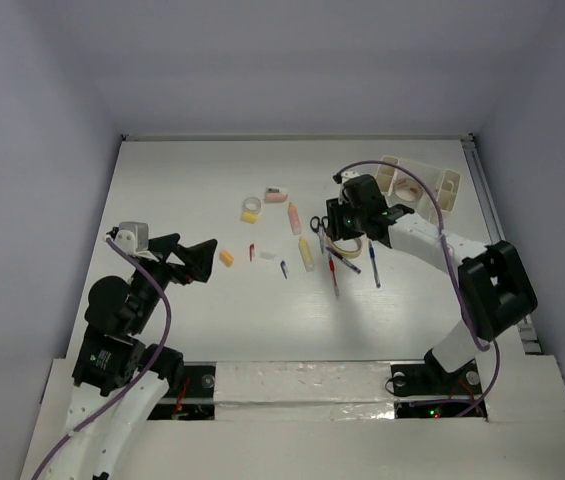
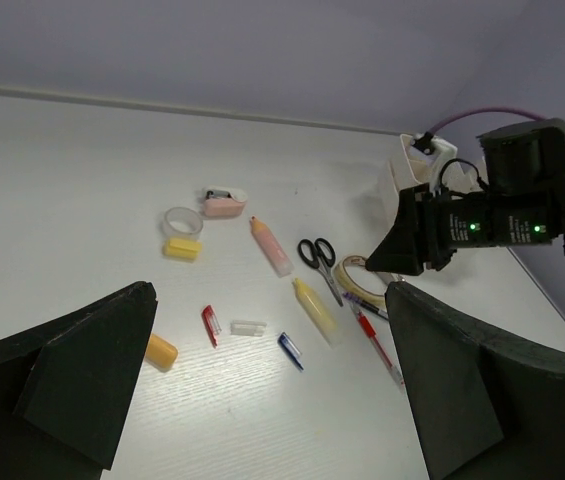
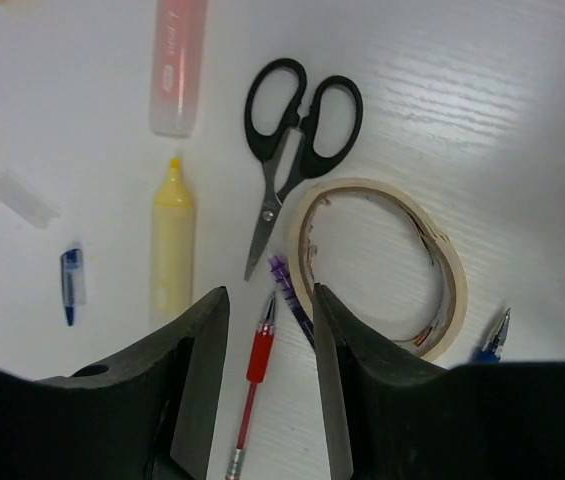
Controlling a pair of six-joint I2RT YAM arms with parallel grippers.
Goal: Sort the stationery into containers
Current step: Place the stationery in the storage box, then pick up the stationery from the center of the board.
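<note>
Right gripper (image 3: 269, 300) hangs over the tabletop (image 3: 482, 90), jaws narrowly apart and empty above a red pen (image 3: 255, 365). A beige tape roll (image 3: 452, 285) lies at its 2 o'clock, black scissors (image 3: 297, 120) at 12. Left gripper (image 1: 187, 257) hovers at the tabletop's 9 o'clock, jaws wide and empty. The cream organizer (image 1: 449, 185) sits at 1 o'clock.
</note>
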